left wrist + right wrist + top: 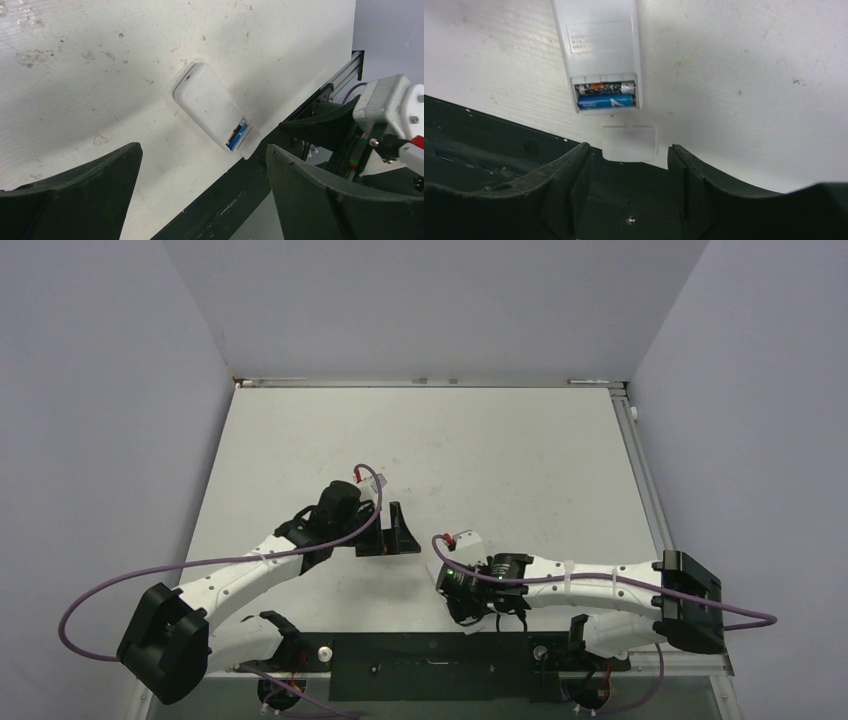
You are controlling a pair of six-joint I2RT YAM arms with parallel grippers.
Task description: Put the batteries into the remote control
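I see the remote control point(596, 50) back up on the table point(749, 75), both batteries point(605, 95) in its open end; my right gripper point(629, 152), spread wide, hangs over the loose lid point(630, 142) beside that end; my left gripper point(204, 149), also spread, waits off to the remote's side; a clumsy nudge could pop them out.

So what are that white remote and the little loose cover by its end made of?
The remote control looks like moulded white plastic, smooth with a soft sheen and crisp moulded seams. The cover seems thinner plastic, faintly translucent at its edges; hard to be sure.
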